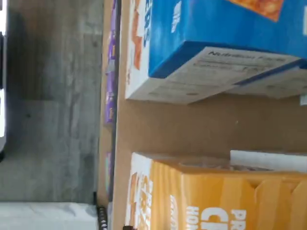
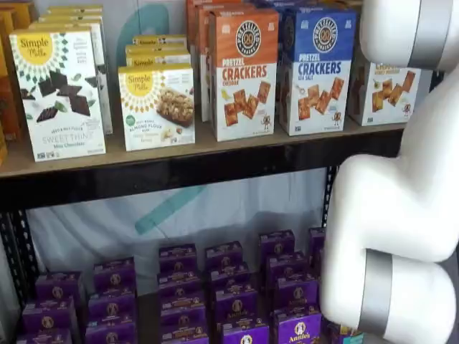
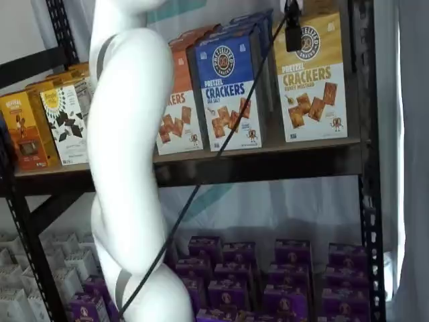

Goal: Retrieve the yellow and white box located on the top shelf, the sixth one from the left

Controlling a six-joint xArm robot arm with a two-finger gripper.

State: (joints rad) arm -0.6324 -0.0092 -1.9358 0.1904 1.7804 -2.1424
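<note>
The yellow and white box (image 3: 312,77) stands upright at the right end of the top shelf (image 3: 268,153), in both shelf views; the white arm hides part of the box (image 2: 380,89). The wrist view looks down on the box's yellow top (image 1: 216,196), with a bare strip of shelf board between it and a blue box (image 1: 216,33). Only a black finger of my gripper (image 3: 293,30) shows in a shelf view, hanging from the top edge with a cable, in front of the box's upper left corner. The jaws stand wide and hold nothing.
Left of the blue carton (image 2: 318,72) stand an orange carton (image 2: 244,75) and white Simple Mills boxes (image 2: 61,93). Small purple boxes (image 2: 237,294) fill the lower level. The white arm (image 3: 127,168) stands between camera and shelves. A black upright (image 3: 365,134) borders the shelf's right end.
</note>
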